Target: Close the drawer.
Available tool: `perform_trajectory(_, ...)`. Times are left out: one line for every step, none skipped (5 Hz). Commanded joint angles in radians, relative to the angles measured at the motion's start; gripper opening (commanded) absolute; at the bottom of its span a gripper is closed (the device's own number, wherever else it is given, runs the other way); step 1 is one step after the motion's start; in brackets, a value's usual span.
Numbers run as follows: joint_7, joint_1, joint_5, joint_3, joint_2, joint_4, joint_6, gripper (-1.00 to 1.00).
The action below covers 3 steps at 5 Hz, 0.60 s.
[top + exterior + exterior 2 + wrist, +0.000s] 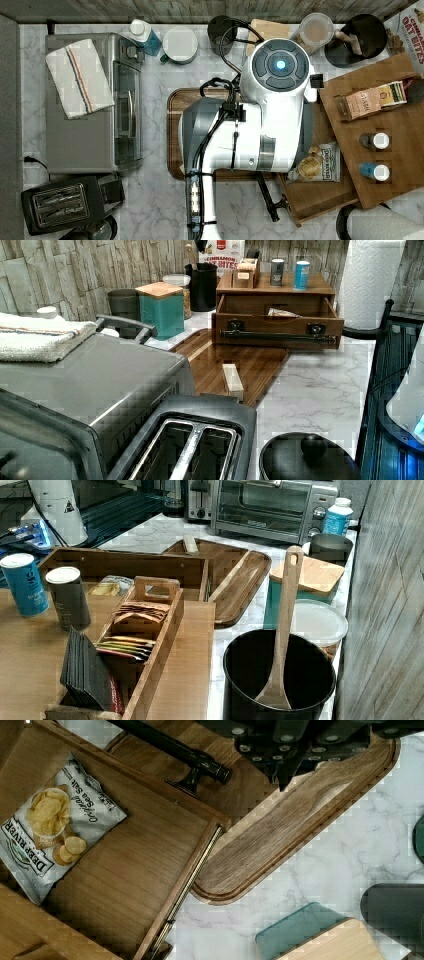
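Note:
The drawer (278, 331) stands pulled out from under the wooden cabinet top (275, 289), its dark bar handle (278, 335) facing the serving tray. In the wrist view the drawer's flat bottom (135, 865) holds a bag of chips (50, 830), and the handle (175, 751) runs along its front. The drawer (325, 197) and handle (267, 197) also show in the top view, partly under my white arm (265, 120). My gripper (287, 765) hangs above the tray, a short way off the handle's end and touching nothing.
A dark wooden serving tray (250, 360) with a small wood block (232, 380) lies in front of the drawer. A teal canister (161, 312), a toaster oven (90, 125), a toaster (60, 202), a paper towel roll (370, 280) and a black pot (277, 680) stand around.

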Motion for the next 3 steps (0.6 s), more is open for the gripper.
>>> perform_trajectory(0.0, -0.002, -0.003, 0.0, 0.0, 0.0, 0.0, -1.0)
perform_trajectory(-0.075, 0.006, -0.003, 0.014, -0.022, -0.049, 0.021, -1.0)
perform_trajectory(-0.152, 0.014, 0.066, 0.027, -0.069, -0.12, 0.063, -1.0)
